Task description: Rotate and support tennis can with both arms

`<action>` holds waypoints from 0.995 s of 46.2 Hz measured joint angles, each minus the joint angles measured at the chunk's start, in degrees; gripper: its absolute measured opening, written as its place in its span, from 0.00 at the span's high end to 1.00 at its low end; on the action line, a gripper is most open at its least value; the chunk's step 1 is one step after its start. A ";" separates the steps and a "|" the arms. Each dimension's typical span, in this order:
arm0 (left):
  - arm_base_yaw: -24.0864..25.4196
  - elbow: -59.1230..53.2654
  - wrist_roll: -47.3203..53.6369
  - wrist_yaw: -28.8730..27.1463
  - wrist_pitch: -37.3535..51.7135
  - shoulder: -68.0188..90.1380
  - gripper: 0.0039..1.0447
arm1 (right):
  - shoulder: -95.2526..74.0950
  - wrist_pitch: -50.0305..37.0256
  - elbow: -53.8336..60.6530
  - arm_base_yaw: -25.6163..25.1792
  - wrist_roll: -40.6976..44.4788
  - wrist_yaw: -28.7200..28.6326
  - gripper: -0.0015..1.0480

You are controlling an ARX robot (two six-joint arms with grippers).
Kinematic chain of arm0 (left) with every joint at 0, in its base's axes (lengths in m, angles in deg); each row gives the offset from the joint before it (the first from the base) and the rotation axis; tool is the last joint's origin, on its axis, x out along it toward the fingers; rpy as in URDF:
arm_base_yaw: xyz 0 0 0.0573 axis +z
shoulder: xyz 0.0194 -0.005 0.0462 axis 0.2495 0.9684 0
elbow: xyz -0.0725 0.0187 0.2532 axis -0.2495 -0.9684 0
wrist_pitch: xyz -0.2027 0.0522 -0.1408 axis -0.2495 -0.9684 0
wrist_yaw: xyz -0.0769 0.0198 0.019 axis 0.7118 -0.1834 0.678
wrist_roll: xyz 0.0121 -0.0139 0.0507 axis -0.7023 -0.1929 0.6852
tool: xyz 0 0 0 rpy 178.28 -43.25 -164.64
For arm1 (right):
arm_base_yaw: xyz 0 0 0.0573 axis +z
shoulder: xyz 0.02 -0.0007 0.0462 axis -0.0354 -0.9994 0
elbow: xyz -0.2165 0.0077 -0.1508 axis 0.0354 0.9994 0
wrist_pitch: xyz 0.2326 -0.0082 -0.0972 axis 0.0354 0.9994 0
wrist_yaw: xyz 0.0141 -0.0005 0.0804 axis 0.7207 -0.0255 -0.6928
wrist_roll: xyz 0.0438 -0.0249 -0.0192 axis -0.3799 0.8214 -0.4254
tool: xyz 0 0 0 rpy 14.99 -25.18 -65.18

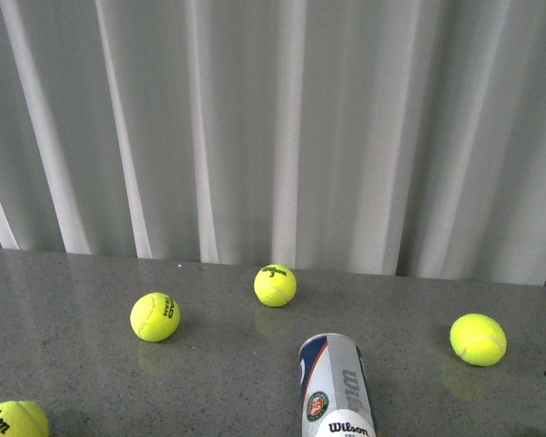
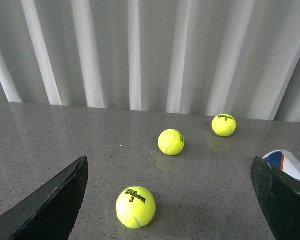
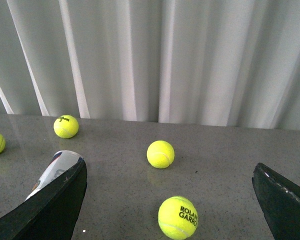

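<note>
Front view: the tennis can [image 1: 337,387] lies on its side on the grey table [image 1: 73,364], at the near edge just right of centre, with its long axis pointing away from you. Its Wilson label faces up, and its near end is cut off by the frame. Neither arm appears in this view. Yellow tennis balls lie scattered around the can and apart from it: one to the far left [image 1: 155,316], one beyond its far end [image 1: 275,285], one to the right [image 1: 478,339], and one at the near left corner [image 1: 14,419]. A pleated white curtain [image 1: 273,127] closes the background.

Left wrist view: you see the left gripper [image 2: 168,162] with its black fingers [image 2: 45,210] spread wide and nothing between them. The can [image 2: 290,164] shows only as an end just beside one finger; you cannot tell whether they touch. A ball marked Wilson 3 [image 2: 135,206] lies on the table ahead.

Right wrist view: the right gripper [image 3: 170,164] likewise stands wide apart and holds nothing. The can's end [image 3: 57,167] shows just behind one finger [image 3: 50,205], and contact is unclear. A ball marked Roland Garros [image 3: 178,217] lies nearest.
</note>
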 joint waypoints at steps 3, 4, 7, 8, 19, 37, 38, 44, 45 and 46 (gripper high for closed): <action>0.00 0.00 0.02 0.00 0.00 0.00 0.06 | 0.00 0.00 0.00 0.00 0.00 0.00 0.07; 0.00 0.00 0.00 0.00 0.00 0.00 0.06 | 0.00 0.00 0.00 0.00 -0.02 0.00 0.07; 0.00 0.00 0.00 0.00 0.00 0.00 0.06 | 0.00 0.00 0.00 0.00 -0.02 0.00 0.07; 0.00 0.00 0.00 0.00 0.00 0.00 0.06 | 0.00 0.00 0.00 0.00 -0.02 0.00 0.07; 0.00 0.00 0.00 0.02 0.00 0.00 0.06 | 0.00 0.00 0.00 0.00 -0.02 0.00 0.07; 0.00 0.00 0.00 0.02 0.00 0.00 0.06 | 0.00 0.00 0.00 0.00 -0.02 0.00 0.07; 0.00 0.00 0.02 0.00 0.00 0.00 0.06 | 0.00 0.00 0.00 0.00 -0.02 0.00 0.07; 0.00 0.00 0.00 0.02 0.00 0.00 0.06 | 0.00 0.00 0.00 0.00 0.00 0.00 0.07; 0.00 0.00 0.00 0.00 0.00 0.00 0.06 | 0.00 0.00 0.00 0.00 -0.02 0.00 0.07; 0.00 0.00 0.02 0.02 0.00 0.00 0.06 | 0.00 0.00 0.00 0.00 -0.02 0.00 0.07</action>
